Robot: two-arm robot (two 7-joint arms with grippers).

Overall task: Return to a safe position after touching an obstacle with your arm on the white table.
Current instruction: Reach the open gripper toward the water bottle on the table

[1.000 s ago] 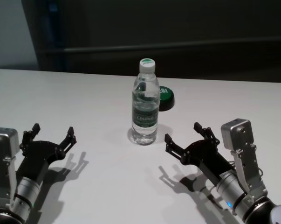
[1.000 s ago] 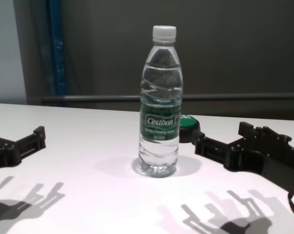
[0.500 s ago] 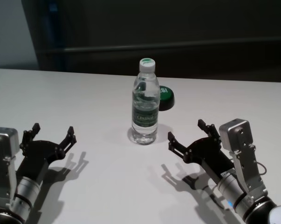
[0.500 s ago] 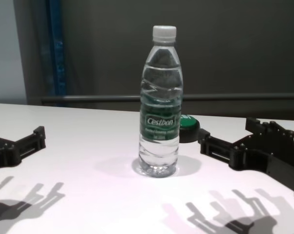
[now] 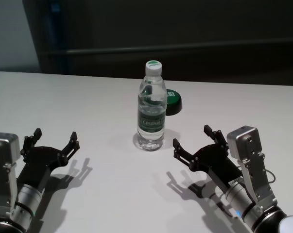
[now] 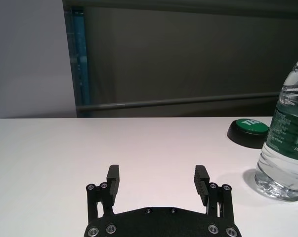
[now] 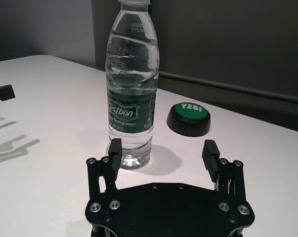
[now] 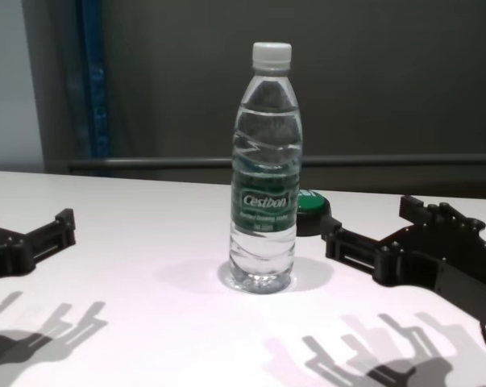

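The obstacle, a tall clear water bottle [image 5: 151, 114] with a white cap and green "Cestbon" label, stands upright on the white table [image 5: 88, 97]. It also shows in the chest view [image 8: 265, 177], the right wrist view [image 7: 133, 89] and the left wrist view [image 6: 286, 148]. My right gripper [image 5: 190, 136] is open and empty, low over the table just right of the bottle, apart from it; its fingers [image 7: 115, 150] point past the bottle's base. My left gripper [image 5: 55, 134] is open and empty, well to the bottle's left [image 6: 157, 173].
A low round black puck with a green top [image 5: 174, 102] sits just behind and right of the bottle, also in the right wrist view [image 7: 189, 117]. A dark wall with a rail runs behind the table's far edge. Bare tabletop lies around both grippers.
My right gripper drifted slightly right, away from the bottle, then came back a little toward it. The left arm and the bottle have not moved.
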